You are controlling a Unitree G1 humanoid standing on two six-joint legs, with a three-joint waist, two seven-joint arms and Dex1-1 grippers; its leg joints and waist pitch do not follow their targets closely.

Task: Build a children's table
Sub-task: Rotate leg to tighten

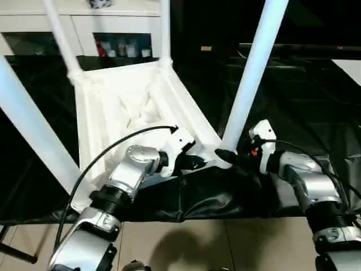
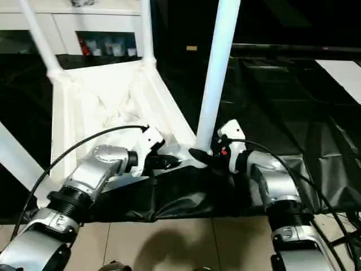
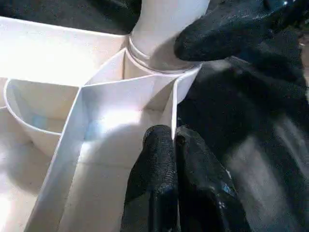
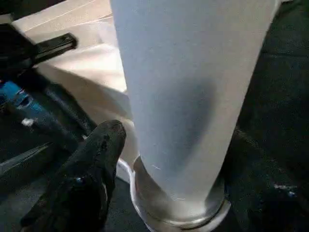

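POSE: both forearms reached forward, converging on near right corner socket | LEFT end effector (image 3: 175, 145): clenched, tips at rim rib | RIGHT end effector (image 1: 224, 154): spread around leg (image 1: 254, 73) base, not gripping | TABLE: children's table (image 1: 107, 107) inverted on black-covered surface (image 1: 304, 101), legs upright | SURROUNDINGS: white cabinet (image 1: 84, 28) behind.
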